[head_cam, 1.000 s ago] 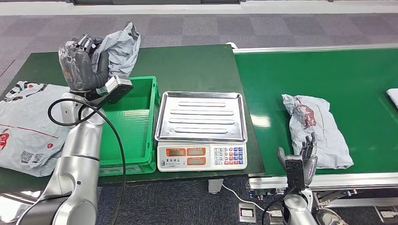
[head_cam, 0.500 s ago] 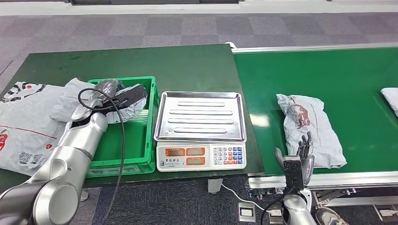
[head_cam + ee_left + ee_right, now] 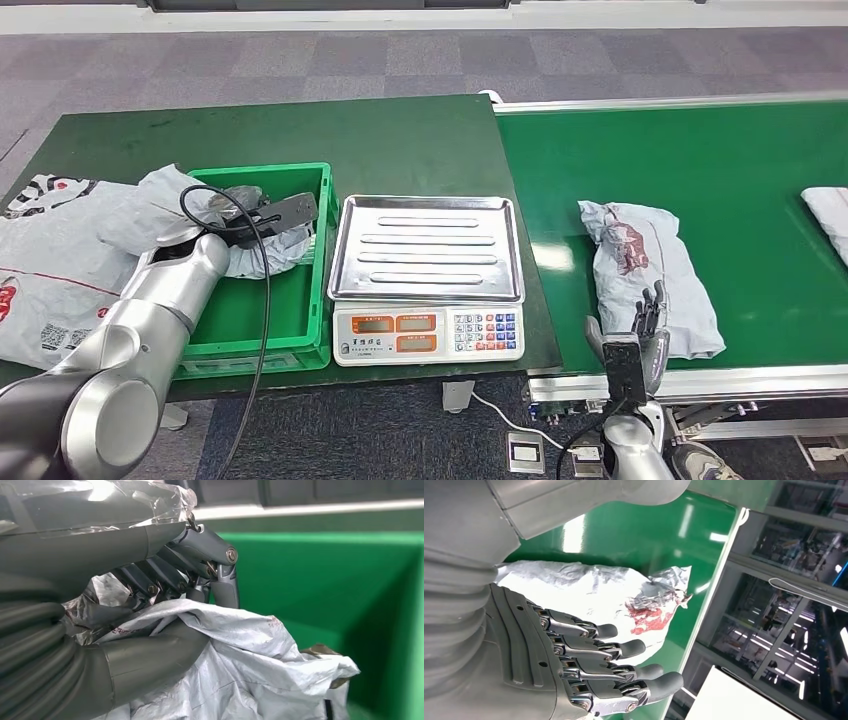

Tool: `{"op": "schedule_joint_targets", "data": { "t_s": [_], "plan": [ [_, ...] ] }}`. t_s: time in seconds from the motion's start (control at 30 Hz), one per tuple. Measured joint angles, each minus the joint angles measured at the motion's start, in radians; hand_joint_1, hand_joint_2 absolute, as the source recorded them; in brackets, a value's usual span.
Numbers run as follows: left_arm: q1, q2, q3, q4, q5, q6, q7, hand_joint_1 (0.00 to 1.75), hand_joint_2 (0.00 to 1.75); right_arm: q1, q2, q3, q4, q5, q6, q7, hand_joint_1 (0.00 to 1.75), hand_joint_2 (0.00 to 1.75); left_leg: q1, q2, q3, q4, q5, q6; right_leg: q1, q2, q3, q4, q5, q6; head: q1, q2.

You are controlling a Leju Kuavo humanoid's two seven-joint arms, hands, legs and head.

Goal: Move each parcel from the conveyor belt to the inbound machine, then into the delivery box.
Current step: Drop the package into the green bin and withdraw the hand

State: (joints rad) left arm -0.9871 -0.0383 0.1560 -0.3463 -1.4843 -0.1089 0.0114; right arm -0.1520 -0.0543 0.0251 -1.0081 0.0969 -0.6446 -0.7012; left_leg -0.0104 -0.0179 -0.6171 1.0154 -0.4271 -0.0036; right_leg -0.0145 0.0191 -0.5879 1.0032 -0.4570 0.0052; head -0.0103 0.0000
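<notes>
My left hand (image 3: 236, 203) is down inside the green delivery crate (image 3: 323, 262), and it grips a crumpled grey parcel (image 3: 262, 250). In the left wrist view the fingers (image 3: 202, 555) and thumb curl around that parcel (image 3: 240, 652) above the crate's green floor. A grey parcel with a red print (image 3: 650, 268) lies on the conveyor belt (image 3: 740, 170). My right hand (image 3: 645, 325) is open at the belt's front edge, its fingers reaching over the belt. In the right wrist view the spread fingers (image 3: 624, 650) hover near this parcel (image 3: 589, 587).
A silver-trayed scale (image 3: 428, 250) stands between the crate and the belt. Large grey bags (image 3: 50, 260) lie on the table left of the crate. Another white parcel (image 3: 828, 208) sits at the belt's right edge. Behind the scale and crate lies bare green tabletop.
My left arm has come down from above the crate and lowered the parcel into it. The belt parcels have drifted left. My right hand has stayed put.
</notes>
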Motion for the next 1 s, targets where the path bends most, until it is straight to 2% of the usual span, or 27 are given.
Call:
{"op": "schedule_joint_targets", "data": {
  "t_s": [0.07, 0.13, 0.2, 0.27, 0.33, 0.4, 0.47, 0.67, 1.0],
  "plan": [
    [-0.002, -0.002, 0.000, 0.005, 0.024, -0.003, -0.016, 0.82, 1.75, 0.009, 0.000, -0.001, -0.006, 0.005, -0.001, 0.000, 0.00, 1.75, 0.000, 0.000, 0.000, 0.000, 0.000, 0.000, 0.000, 0.000, 0.000, 0.000, 0.000, 0.000, 0.000, 0.000],
    [-0.002, -0.005, 0.000, 0.005, 0.075, 0.043, -0.047, 0.00, 1.75, 0.019, 0.001, -0.003, -0.015, 0.008, 0.000, 0.000, 0.00, 1.75, 0.000, 0.000, 0.000, 0.000, 0.000, 0.000, 0.000, 0.000, 0.000, 0.000, 0.000, 0.000, 0.000, 0.000],
    [-0.002, -0.009, 0.000, 0.001, 0.156, 0.129, -0.116, 0.00, 1.75, 0.027, 0.001, -0.005, -0.022, 0.015, 0.004, 0.000, 0.00, 1.75, 0.000, 0.000, 0.000, 0.000, 0.000, 0.000, 0.000, 0.000, 0.000, 0.000, 0.000, 0.000, 0.000, 0.000],
    [-0.002, -0.014, 0.007, -0.010, 0.250, 0.207, -0.220, 0.00, 0.87, 0.031, 0.002, -0.007, -0.027, 0.022, 0.010, 0.000, 0.00, 1.75, 0.000, 0.000, 0.000, 0.000, 0.000, 0.000, 0.000, 0.000, 0.000, 0.000, 0.000, 0.000, 0.000, 0.000],
    [0.000, -0.024, 0.017, -0.026, 0.342, 0.248, -0.332, 0.00, 0.00, 0.031, 0.004, -0.008, -0.029, 0.024, 0.011, 0.000, 0.00, 1.75, 0.000, -0.001, 0.000, 0.000, 0.000, 0.000, 0.000, 0.000, 0.000, 0.000, 0.000, 0.000, 0.000, 0.000],
    [0.006, -0.037, 0.021, -0.051, 0.434, 0.260, -0.425, 0.00, 0.00, 0.031, 0.005, -0.008, -0.030, 0.023, 0.011, 0.000, 0.00, 1.75, 0.000, -0.001, 0.000, 0.000, 0.000, 0.000, 0.000, 0.000, 0.000, 0.000, 0.000, 0.000, 0.000, 0.000],
    [0.014, -0.048, 0.021, -0.079, 0.509, 0.256, -0.472, 0.00, 0.00, 0.031, 0.006, -0.008, -0.030, 0.022, 0.010, 0.000, 0.00, 1.75, 0.000, -0.001, 0.000, 0.000, 0.000, 0.000, 0.000, -0.001, 0.001, 0.000, 0.000, 0.000, 0.000, 0.000],
    [0.044, -0.073, 0.015, -0.158, 0.658, 0.198, -0.484, 0.00, 0.00, 0.029, 0.007, -0.008, -0.030, 0.019, 0.009, 0.000, 0.00, 1.75, 0.000, -0.001, 0.000, 0.000, 0.000, 0.000, 0.000, -0.001, 0.001, 0.000, 0.000, 0.000, 0.000, 0.000],
    [0.072, -0.079, -0.012, -0.216, 0.756, 0.149, -0.514, 0.00, 0.00, 0.027, 0.007, -0.008, -0.030, 0.016, 0.010, 0.000, 0.00, 1.75, 0.000, -0.001, 0.000, 0.000, 0.000, 0.000, 0.000, -0.001, 0.001, 0.000, 0.000, 0.000, 0.000, 0.000]
  ]
}}
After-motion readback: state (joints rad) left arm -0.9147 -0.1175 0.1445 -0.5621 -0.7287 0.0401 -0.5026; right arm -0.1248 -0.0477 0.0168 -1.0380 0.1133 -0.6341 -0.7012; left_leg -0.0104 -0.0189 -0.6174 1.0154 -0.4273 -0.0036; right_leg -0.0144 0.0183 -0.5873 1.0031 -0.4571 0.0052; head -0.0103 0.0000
